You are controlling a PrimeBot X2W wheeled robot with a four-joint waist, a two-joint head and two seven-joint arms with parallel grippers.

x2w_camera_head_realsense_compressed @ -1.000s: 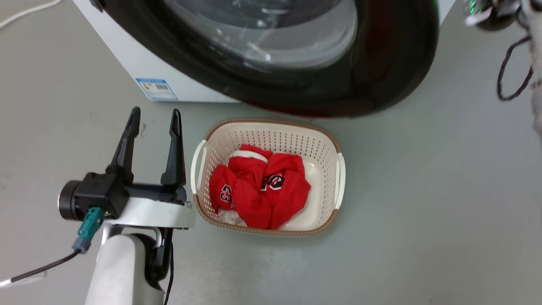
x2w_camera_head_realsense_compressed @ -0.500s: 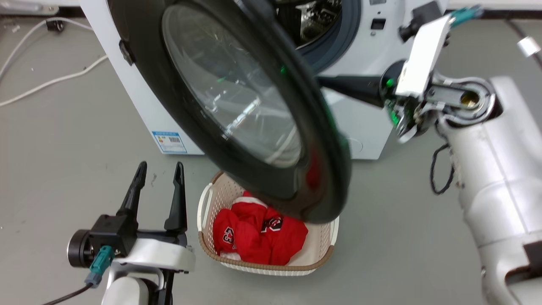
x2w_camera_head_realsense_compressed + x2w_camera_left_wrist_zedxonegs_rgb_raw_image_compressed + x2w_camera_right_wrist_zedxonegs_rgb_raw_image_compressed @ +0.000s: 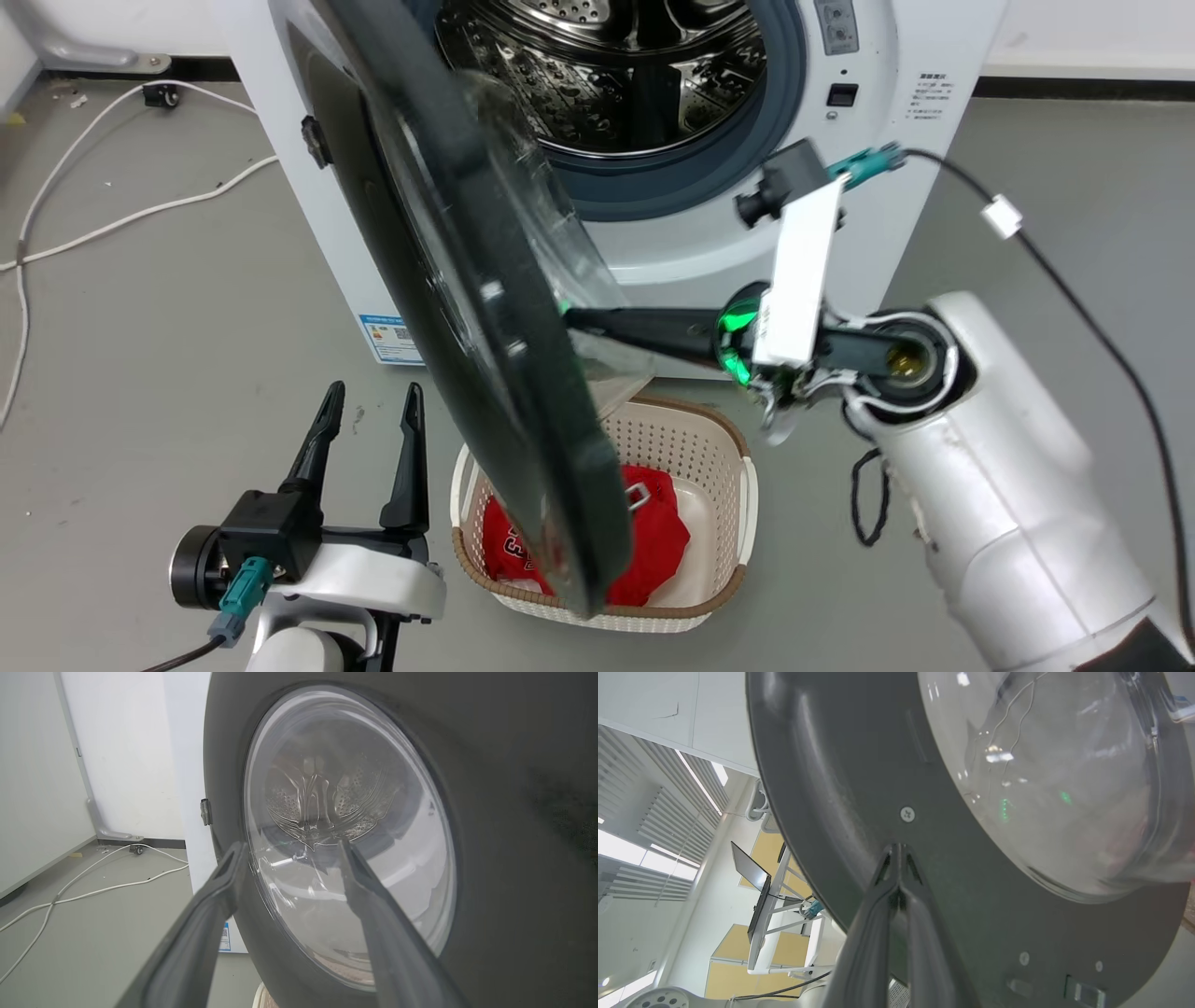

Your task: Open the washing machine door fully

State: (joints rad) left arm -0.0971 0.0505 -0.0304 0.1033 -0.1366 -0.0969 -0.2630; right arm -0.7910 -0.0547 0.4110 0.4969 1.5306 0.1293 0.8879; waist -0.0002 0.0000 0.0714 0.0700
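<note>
Seemingly closed end effector (image 3: 899,847) against door (image 3: 822,756)

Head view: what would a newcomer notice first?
The big black washing machine door, swung partly open and nearly edge-on across the middle, with the steel drum bared behind it. The right gripper, fingers shut, sets its tips against the door's inner face beside the glass bowl. Below sits a basket of red clothing; the left gripper is open at lower left.

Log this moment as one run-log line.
washing machine door: partly open, drum exposed | right pincer: shut, tips at door's inner face | left pincer: open, empty, clear of door
</note>
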